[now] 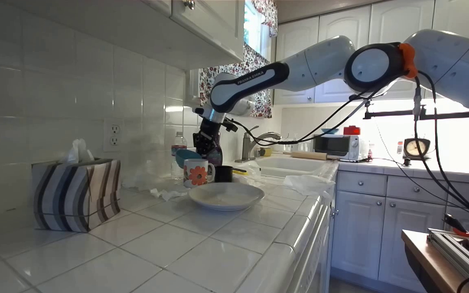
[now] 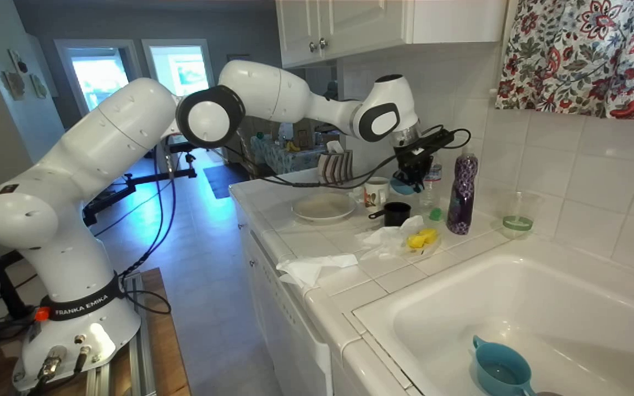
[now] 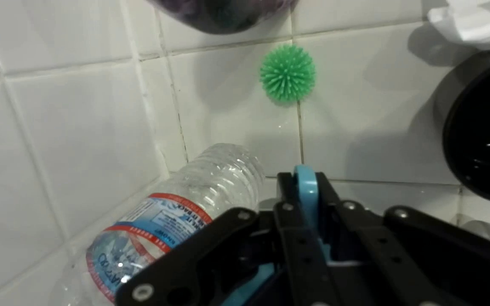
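I find my gripper (image 3: 305, 178) closed as far as the light-blue handle (image 3: 308, 197) between its fingers (image 3: 286, 191) allows; they press it from both sides, with only its thickness separating them. The handle belongs to a blue cup (image 1: 185, 158), visible just below the gripper in both exterior views, near the tiled wall (image 3: 79, 106) at the back of the counter (image 1: 153, 244). The cup appears tilted. From here I cannot tell whether it touches the tiles, as a flowered mug (image 1: 197, 173) blocks my sight of its lower part in an exterior view.

A clear water bottle (image 3: 228, 182) stands upright just beside the gripper, on the wall side. In the wrist view a green spiked ball (image 3: 287, 73) rests on the counter, apart from the fingers. Past it stands a purple bottle (image 2: 463, 195). On the side away from the wall I record a black cup (image 2: 397, 214), upright, with crumpled white tissue (image 2: 386, 240) lying near it, next to something yellow (image 2: 421, 238) that I cannot identify.

A white plate (image 1: 226, 196) lies near the mug. A striped tissue box (image 1: 73, 195) stands well apart from the gripper. A second blue cup (image 2: 501, 366) sits in the white sink (image 2: 454, 289).
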### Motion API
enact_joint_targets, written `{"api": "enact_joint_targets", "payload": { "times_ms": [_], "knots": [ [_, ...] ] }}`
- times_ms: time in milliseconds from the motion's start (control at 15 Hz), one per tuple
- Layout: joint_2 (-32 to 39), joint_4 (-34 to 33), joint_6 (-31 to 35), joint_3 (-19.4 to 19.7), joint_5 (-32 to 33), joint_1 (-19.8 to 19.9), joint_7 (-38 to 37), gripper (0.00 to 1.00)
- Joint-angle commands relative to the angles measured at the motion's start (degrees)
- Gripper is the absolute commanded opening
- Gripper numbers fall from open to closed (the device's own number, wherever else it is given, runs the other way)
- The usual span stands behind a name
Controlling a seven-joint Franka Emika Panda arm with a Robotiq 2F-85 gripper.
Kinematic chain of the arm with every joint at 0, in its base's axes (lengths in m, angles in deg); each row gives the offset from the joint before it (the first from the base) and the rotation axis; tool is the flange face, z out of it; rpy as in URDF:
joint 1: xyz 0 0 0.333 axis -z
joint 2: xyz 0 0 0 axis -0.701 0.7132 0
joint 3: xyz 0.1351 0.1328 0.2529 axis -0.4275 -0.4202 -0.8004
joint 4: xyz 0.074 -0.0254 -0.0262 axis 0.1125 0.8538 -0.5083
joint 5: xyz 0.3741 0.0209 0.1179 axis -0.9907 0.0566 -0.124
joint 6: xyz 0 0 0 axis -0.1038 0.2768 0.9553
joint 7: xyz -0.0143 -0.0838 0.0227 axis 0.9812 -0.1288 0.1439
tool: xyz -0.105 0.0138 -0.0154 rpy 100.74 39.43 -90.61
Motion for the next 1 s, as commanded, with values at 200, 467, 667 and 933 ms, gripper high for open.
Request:
{"api": "enact_joint_targets", "payload": {
  "times_ms": [200, 467, 667, 933],
  "knots": [
    [-6.06, 9.72, 3.88, -2.29, 0.09, 2.15, -5.23, 0.03],
    [-9.14, 14.9, 6.28, -2.75, 0.22, 3.05, -8.91, 0.03],
    [-11.79, 19.39, 7.96, -2.57, 0.72, 3.22, -11.41, 0.03],
    [-15.57, 25.23, 11.04, -1.94, 2.4, 2.52, -13.95, 0.03]
  ]
}}
